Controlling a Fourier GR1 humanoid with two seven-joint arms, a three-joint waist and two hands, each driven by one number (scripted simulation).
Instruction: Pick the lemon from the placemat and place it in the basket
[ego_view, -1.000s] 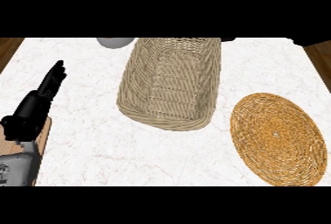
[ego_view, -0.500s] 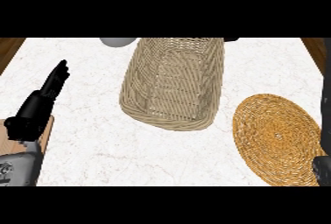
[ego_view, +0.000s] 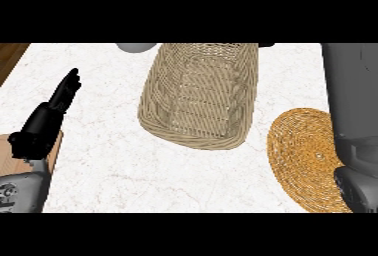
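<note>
On marble counter (ego_view: 111, 170), spotting no lemon, neither inside basket (ego_view: 199, 95) nor on placemat (ego_view: 303, 150) right of basket, left hand (ego_view: 44, 125) resting open-fingered left of basket, right hand unseen, grasp untellable, placing seemingly pending.

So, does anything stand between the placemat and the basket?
Nothing visible does: the strip of counter between the placemat and the basket is bare. The lemon itself does not show; the grey right forearm covers the placemat's right edge.
</note>
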